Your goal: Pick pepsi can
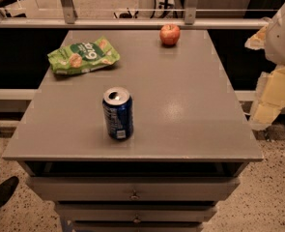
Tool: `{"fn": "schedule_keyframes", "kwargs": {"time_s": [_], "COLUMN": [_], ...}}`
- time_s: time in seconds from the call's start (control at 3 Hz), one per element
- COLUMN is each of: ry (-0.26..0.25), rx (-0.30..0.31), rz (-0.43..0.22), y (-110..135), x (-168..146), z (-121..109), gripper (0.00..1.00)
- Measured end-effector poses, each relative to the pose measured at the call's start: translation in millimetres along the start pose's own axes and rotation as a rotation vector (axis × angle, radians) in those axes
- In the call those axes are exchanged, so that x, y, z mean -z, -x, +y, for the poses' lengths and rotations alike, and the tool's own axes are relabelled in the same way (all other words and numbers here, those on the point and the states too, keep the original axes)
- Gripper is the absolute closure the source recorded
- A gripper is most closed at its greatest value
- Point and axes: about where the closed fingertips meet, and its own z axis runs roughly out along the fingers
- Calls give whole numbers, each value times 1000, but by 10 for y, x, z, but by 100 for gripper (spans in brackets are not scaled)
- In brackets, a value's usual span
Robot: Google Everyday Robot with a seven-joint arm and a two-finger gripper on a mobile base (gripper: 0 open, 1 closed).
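Can (118,112) stands upright near the bench's (190,110) front edge.
Gripper (270,95) off the right edge, open; come in level, close around its middle.

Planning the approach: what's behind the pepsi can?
Cabinet top, with a green snack bag back-left and an apple back-right. The pepsi can hides the strip directly behind it. The gripper is beside the cabinet's right edge.

Lab-like indoor test space, grey drawer cabinet (185,105), speckled floor (265,202), metal railing (132,23) behind, claw (270,98) beside cabinet's right edge
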Motion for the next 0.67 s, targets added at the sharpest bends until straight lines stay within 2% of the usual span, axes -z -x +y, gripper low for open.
{"fn": "schedule_keyframes", "kwargs": {"time_s": [0.33,0.67], "ry": [0,17], "rx": [0,0], "rz": [0,-55], "y": [0,92], "x": [0,-122], "z": [0,26], "gripper": [0,0]}}
